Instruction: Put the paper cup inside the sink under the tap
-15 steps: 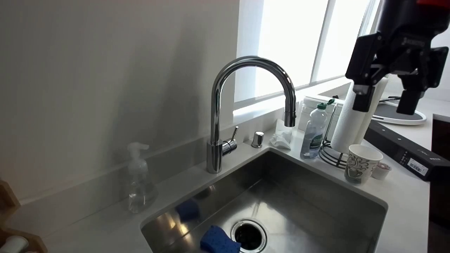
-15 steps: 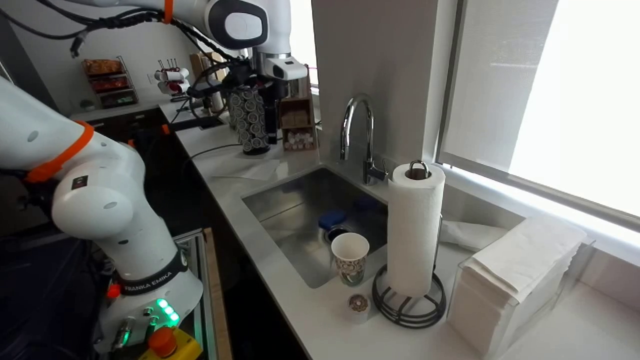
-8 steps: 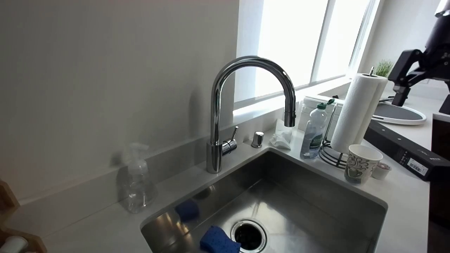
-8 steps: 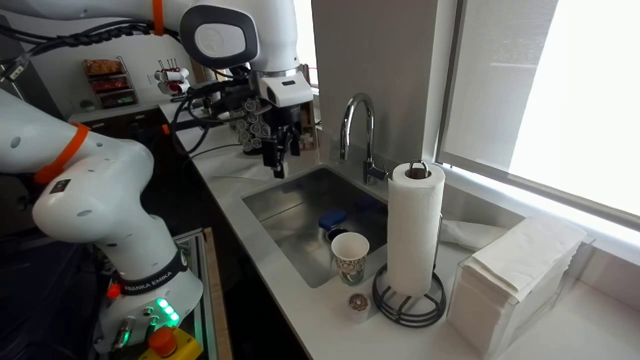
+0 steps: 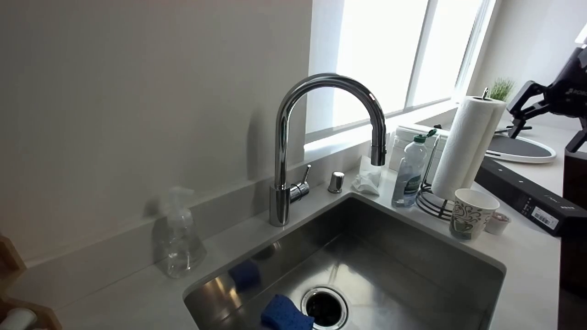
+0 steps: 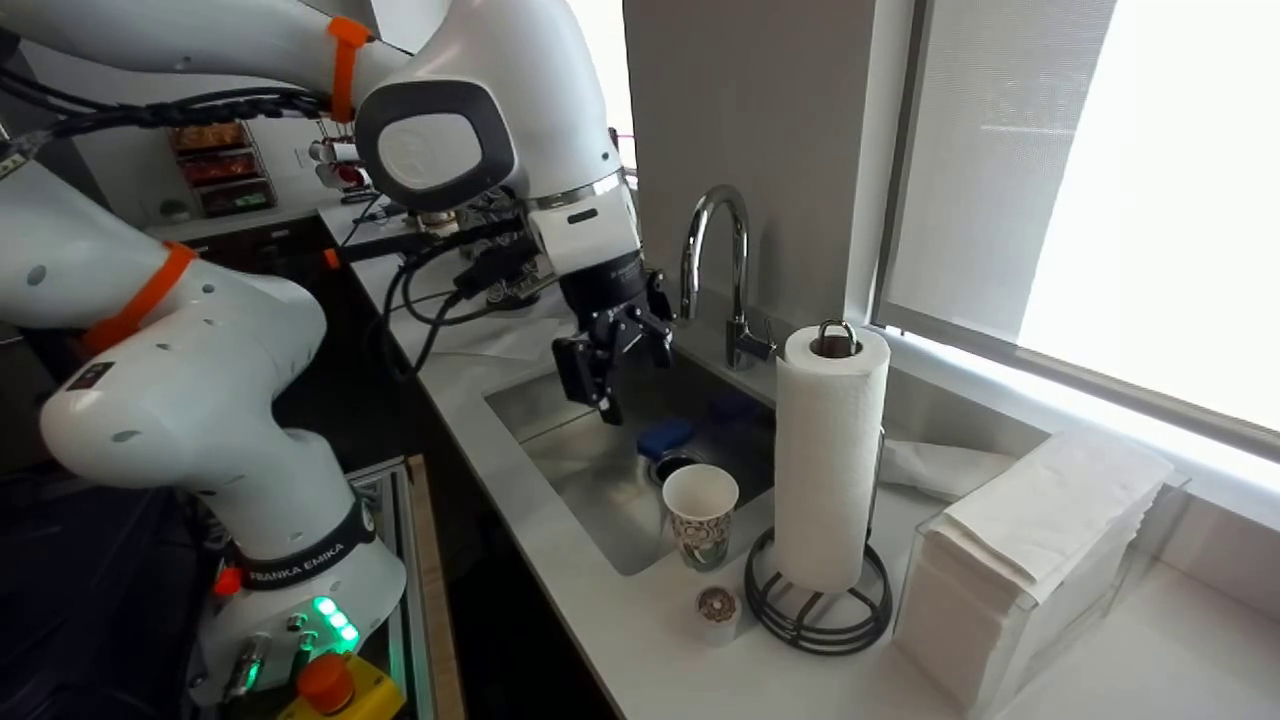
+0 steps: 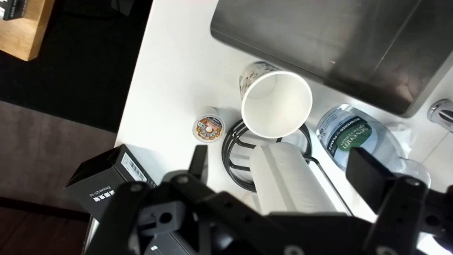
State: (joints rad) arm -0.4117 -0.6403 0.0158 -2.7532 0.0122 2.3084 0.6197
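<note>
Has swung nearer, with black two-fingered claw (image 6: 637,385) spread wide (pinching nothing), toward the upright white swirl-printed paper cup (image 6: 701,518); probably lining up a grasp.

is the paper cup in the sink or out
Out: in both exterior views the paper cup stands on the counter beside the sink.

One paper cup (image 5: 468,214), one sink (image 5: 403,270), one tap (image 5: 281,160)
One blue sponge (image 5: 285,315), one drain (image 5: 323,308), one paper-towel roll (image 6: 828,470), one green-capped bottle (image 5: 409,178), one pump bottle (image 5: 181,236).
</note>
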